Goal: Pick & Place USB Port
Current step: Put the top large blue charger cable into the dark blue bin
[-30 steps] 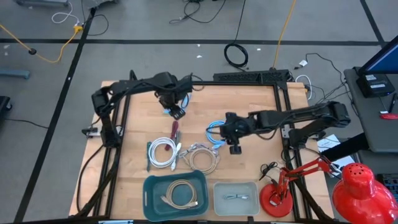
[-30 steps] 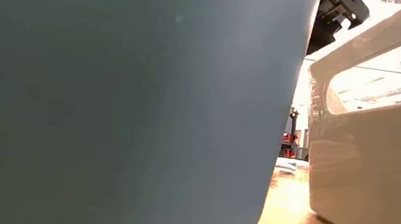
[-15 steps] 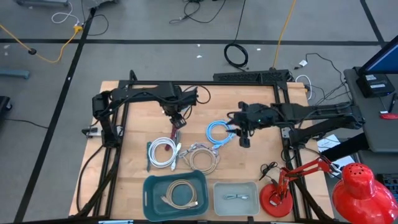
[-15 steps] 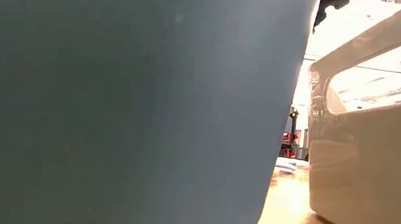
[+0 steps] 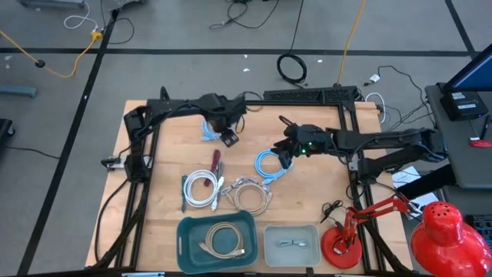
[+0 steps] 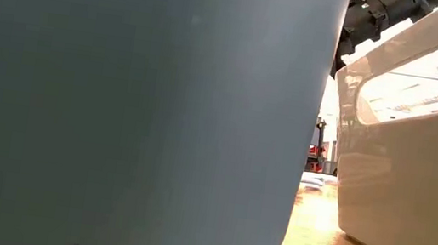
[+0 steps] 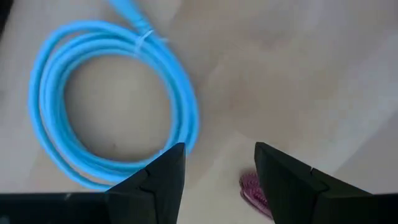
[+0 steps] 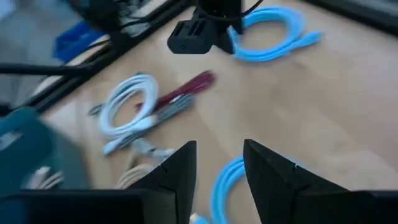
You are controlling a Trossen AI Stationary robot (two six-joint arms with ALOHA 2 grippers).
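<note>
Both arms are over the far half of the wooden table (image 5: 323,200), and neither one carries anything. The left gripper (image 7: 217,168) hangs above a coiled blue cable (image 7: 112,106) that lies near the far left part of the table; its fingers are apart, with bare wood visible between them. The right gripper (image 8: 219,165) is beside a second blue cable coil (image 5: 269,163) near the table's middle, and its fingers are also apart and empty.

The cables still to sort lie in a row in front of the arms: a white cable coil (image 5: 201,187), a beige-grey cable bundle (image 5: 247,192) and a dark red cable (image 5: 217,161). In the teal bin (image 5: 184,231) at the near edge a beige cable (image 5: 223,238) already rests, and the grey bin (image 5: 270,235) next to it holds one small cable (I cannot tell its connector type).

In my judgement the step in hand is the choosing and approaching of the next cable. The next move needs one gripper to descend over a strand of a coil, close on it, lift it free of its neighbours and carry it to a bin.
</note>
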